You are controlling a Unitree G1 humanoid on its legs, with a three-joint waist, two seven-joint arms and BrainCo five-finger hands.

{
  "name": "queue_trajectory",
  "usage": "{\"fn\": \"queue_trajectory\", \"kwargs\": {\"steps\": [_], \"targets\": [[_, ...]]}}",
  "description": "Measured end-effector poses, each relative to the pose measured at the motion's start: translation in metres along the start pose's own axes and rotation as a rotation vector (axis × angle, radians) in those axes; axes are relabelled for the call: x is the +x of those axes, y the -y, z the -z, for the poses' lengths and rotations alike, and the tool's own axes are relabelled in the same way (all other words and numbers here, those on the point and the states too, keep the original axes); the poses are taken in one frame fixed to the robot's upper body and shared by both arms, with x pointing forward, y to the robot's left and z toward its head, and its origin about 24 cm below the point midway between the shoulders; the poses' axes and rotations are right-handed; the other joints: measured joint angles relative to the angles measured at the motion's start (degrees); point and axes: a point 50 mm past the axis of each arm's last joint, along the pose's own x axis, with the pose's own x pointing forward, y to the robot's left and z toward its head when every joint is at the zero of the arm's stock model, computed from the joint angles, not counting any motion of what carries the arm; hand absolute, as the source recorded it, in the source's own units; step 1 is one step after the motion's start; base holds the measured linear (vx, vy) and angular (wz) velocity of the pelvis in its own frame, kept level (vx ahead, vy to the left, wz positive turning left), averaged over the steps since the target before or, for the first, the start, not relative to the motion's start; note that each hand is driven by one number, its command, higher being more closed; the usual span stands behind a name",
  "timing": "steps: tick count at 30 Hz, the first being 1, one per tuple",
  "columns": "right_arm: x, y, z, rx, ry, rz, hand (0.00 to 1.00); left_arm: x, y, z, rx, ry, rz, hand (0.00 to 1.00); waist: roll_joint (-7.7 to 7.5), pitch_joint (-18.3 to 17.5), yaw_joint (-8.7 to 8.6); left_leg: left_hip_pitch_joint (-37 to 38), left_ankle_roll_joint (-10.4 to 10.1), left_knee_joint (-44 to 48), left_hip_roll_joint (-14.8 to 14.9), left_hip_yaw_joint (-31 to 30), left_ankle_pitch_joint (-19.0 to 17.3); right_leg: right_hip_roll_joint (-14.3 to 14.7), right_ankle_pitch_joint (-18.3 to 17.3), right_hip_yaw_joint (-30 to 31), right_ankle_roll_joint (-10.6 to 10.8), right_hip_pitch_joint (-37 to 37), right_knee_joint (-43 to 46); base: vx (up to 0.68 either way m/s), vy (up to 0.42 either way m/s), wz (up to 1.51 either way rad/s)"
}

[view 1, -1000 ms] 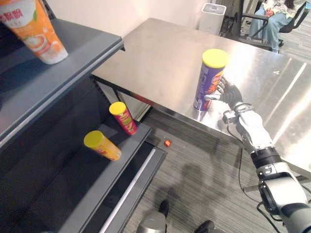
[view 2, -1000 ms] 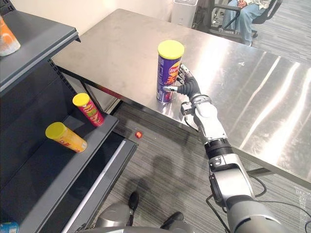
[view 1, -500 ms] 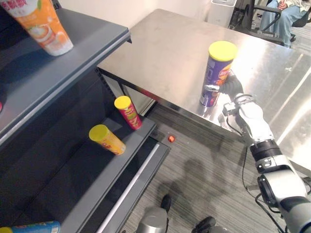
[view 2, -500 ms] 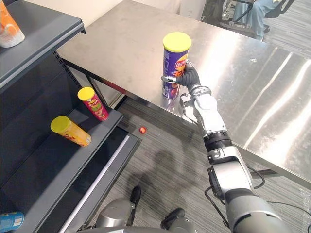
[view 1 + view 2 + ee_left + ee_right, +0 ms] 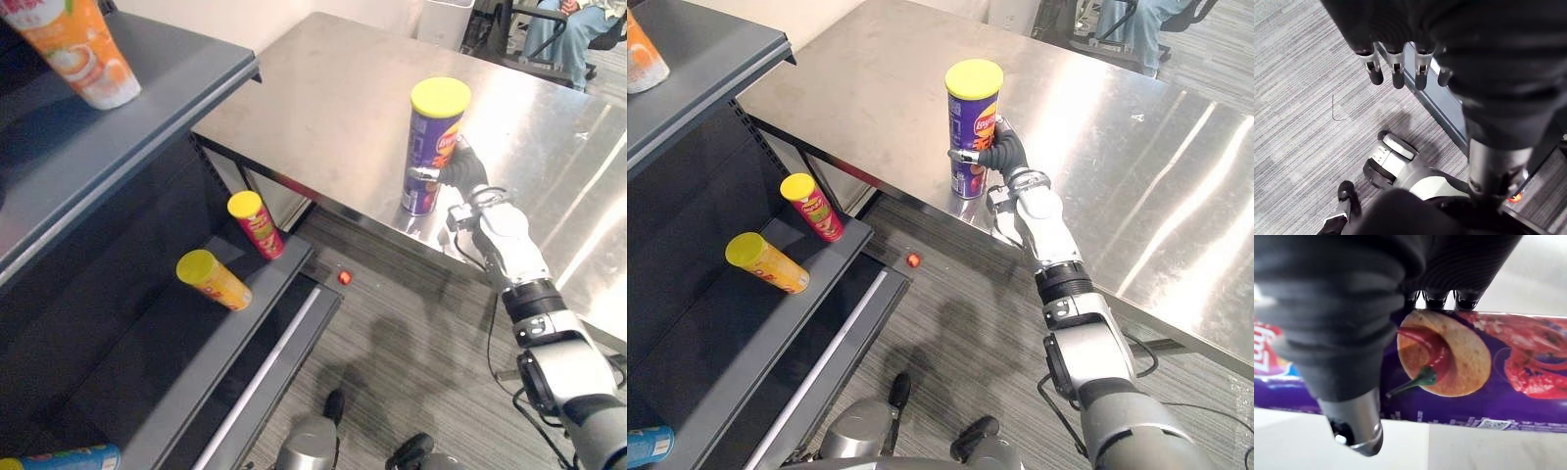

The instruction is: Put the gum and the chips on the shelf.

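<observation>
Head views: my right hand [image 5: 1002,155] is wrapped round the upright purple chips can [image 5: 971,122] near the steel table [image 5: 862,88] edge. Left wrist view: left hand [image 5: 1398,73] slack-fingered above carpet [image 5: 1298,98].

A chips can [image 5: 431,147] is standing near a table's [image 5: 323,98] front edge; leftward, on a low shelf [image 5: 176,362], a small can [image 5: 257,225] is resting behind another can [image 5: 214,282].

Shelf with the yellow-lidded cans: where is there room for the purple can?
For the purple can: the lower shelf is bare between the yellow can and the blue can at its near end; the upper shelf is bare beside the orange cup, toward the table. It is crowded where the red can sits by the yellow can.
</observation>
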Motion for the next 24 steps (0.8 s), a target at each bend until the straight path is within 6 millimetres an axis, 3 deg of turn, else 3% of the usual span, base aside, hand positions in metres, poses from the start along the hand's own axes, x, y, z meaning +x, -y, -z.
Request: {"fn": "queue_trajectory", "kwargs": {"steps": [5,9,12,15,17,19,24], "targets": [[-0.005,-0.006,-0.014,-0.020,0.083,-0.013,1.00,0.000,-0.001,0.000,0.002,-0.002,-0.003,0.00,-0.17,-0.1,-0.10,0.9,-0.6,-0.2,0.9,2.0,-0.4,1.1,0.1,1.9,-0.1,-0.2,-0.7,0.02,-0.031,-0.20],[-0.017,-0.013,-0.038,-0.043,0.223,-0.037,1.00,0.000,-0.002,0.001,0.006,-0.008,-0.009,0.00,-0.38,-0.2,-0.97,2.0,-1.0,-1.0,2.0,4.0,-0.6,2.7,0.5,3.6,-0.6,-0.2,-2.2,0.02,-0.043,-0.26],[-0.030,-0.019,-0.051,-0.024,0.307,-0.045,1.00,-0.002,-0.006,0.005,0.010,-0.025,-0.026,0.00,-1.56,-0.9,-2.03,3.0,-1.6,-1.4,2.8,6.0,-1.0,4.0,0.9,5.5,-0.9,-0.2,-3.4,0.04,-0.044,-0.33],[-0.046,-0.020,-0.050,0.031,0.331,-0.025,1.00,-0.003,-0.015,0.006,0.029,-0.034,-0.058,0.00,-3.21,-3.0,-3.40,3.9,-1.9,-1.6,3.5,8.4,-1.3,5.4,1.8,7.2,-1.2,-0.1,-5.4,0.05,-0.039,-0.35],[-0.055,-0.019,-0.048,0.058,0.336,-0.017,1.00,-0.003,-0.017,0.007,0.039,-0.037,-0.070,0.00,-3.47,-3.9,-3.49,4.4,-2.1,-1.7,3.7,9.8,-1.4,5.9,2.2,8.3,-1.3,0.0,-6.3,0.04,-0.020,-0.35],[-0.064,-0.018,-0.048,0.099,0.344,-0.012,1.00,-0.003,-0.019,0.007,0.045,-0.039,-0.083,0.00,-3.40,-4.3,-4.80,5.8,-2.4,-2.1,3.9,11.0,-1.6,6.5,3.0,9.3,-1.3,1.1,-7.8,0.00,-0.009,-0.27],[-0.081,-0.022,-0.039,0.175,0.316,-0.010,1.00,-0.003,-0.024,0.012,0.041,-0.057,-0.122,0.00,-3.61,-6.1,-6.25,6.6,-2.7,-3.0,4.4,13.1,-1.9,8.0,4.8,11.1,-1.5,1.7,-10.7,-0.03,-0.008,-0.23]]}}
